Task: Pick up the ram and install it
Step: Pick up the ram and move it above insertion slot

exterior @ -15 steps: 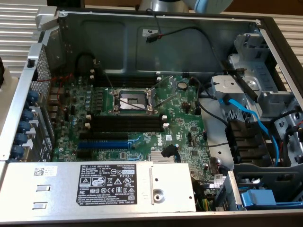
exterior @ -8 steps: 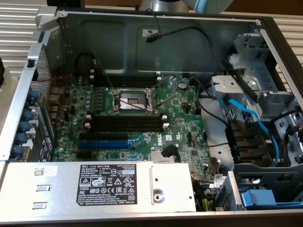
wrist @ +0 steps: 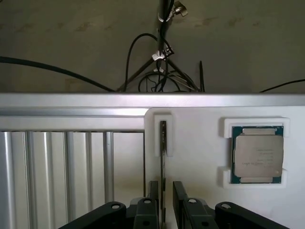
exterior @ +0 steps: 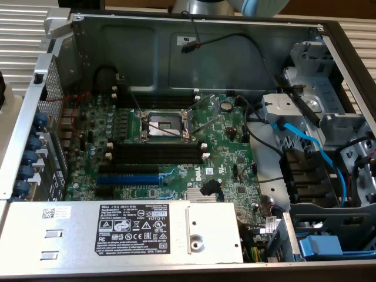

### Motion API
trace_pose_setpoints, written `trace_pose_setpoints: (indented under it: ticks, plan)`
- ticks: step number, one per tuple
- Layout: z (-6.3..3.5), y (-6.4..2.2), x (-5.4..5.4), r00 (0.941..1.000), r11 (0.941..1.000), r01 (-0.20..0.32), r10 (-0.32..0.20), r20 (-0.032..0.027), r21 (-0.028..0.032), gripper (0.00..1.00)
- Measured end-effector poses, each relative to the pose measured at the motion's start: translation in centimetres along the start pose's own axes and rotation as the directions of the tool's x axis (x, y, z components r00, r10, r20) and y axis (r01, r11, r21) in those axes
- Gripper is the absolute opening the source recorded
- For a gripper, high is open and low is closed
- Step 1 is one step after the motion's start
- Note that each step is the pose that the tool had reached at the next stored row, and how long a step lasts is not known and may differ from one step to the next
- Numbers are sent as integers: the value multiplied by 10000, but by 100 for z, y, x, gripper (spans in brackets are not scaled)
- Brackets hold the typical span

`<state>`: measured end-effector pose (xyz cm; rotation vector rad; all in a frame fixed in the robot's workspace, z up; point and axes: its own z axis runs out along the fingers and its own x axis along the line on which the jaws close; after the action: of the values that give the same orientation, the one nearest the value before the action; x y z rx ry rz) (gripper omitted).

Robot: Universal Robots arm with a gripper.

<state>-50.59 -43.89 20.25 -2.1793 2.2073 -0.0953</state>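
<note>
Electronics lab: open PC case [exterior: 235, 53] on alu-profile bench [wrist: 57, 167].

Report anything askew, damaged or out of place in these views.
Nothing stands out. The ram stands straight on edge in its white holder, between the fingers of the open hand. The memory slots on the motherboard sit empty, with no visible damage.
</note>
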Motion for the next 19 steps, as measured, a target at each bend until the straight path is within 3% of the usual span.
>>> trace_pose_setpoints:
  ticks: [19]
  plan:
    - [6,0,12,10000,10000,0,0,5,-12,27]
